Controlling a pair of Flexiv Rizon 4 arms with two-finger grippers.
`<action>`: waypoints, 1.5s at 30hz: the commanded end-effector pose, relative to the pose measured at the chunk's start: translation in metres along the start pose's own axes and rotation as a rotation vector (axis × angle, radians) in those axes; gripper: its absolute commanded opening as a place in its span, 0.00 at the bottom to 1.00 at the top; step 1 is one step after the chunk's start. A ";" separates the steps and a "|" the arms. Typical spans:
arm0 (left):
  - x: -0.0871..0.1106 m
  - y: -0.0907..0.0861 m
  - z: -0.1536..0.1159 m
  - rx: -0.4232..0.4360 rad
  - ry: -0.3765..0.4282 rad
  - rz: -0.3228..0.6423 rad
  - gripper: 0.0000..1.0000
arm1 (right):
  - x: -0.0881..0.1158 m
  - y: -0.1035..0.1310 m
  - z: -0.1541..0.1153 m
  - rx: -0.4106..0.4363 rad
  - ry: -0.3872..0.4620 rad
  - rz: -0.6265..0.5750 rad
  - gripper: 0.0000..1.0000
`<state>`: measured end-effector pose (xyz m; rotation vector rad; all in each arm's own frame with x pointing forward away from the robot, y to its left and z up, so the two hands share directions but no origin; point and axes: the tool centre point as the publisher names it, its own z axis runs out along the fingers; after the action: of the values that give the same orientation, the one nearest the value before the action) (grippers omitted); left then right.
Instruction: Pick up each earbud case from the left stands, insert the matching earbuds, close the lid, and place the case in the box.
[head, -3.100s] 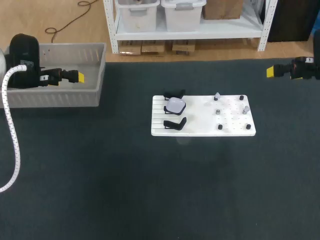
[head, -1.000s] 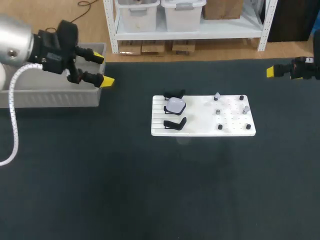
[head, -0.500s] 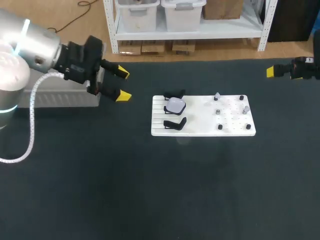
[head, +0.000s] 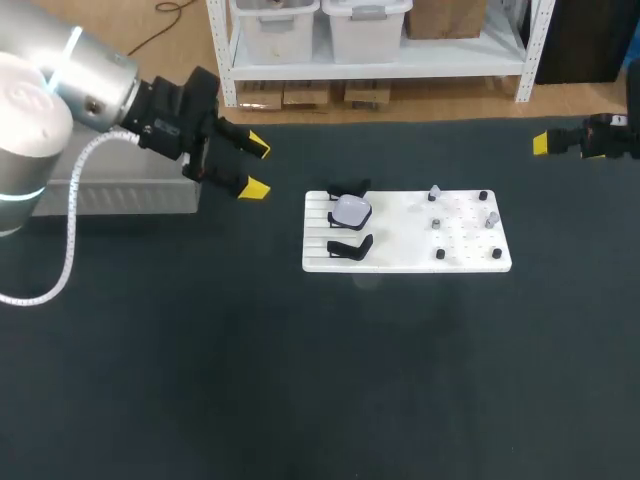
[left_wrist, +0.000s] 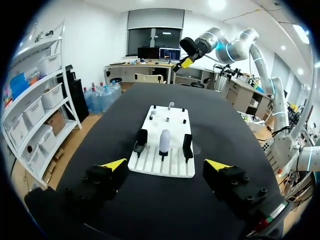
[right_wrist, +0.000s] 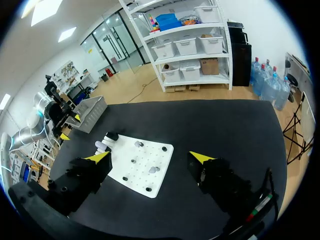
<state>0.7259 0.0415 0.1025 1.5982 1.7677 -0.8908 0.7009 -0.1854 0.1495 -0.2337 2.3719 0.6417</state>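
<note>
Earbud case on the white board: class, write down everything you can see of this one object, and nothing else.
The earbud case is a small, pale, whitish pebble with rounded corners and a smooth, plastic-looking shell. Its lid looks shut. It rests propped in the middle stand of three black ones at the left end of the white board; the stands on either side are empty. Only its own stand touches it.

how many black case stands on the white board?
3, along the flat white board's left end: far black stand empty, middle holding a white rounded earbud case, near empty. None look hidden.
</note>
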 end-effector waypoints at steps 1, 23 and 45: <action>0.006 -0.002 0.004 -0.003 0.004 0.004 1.00 | 0.000 0.000 0.000 0.001 0.000 0.000 1.00; 0.006 -0.001 0.091 0.090 -0.045 0.121 1.00 | 0.000 0.000 0.000 0.001 0.000 0.000 1.00; 0.010 0.009 0.125 0.135 -0.079 0.110 0.78 | 0.000 0.000 0.000 0.001 0.000 0.000 1.00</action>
<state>0.7286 -0.0497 0.0211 1.6995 1.5828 -1.0159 0.7009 -0.1854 0.1495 -0.2336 2.3719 0.6417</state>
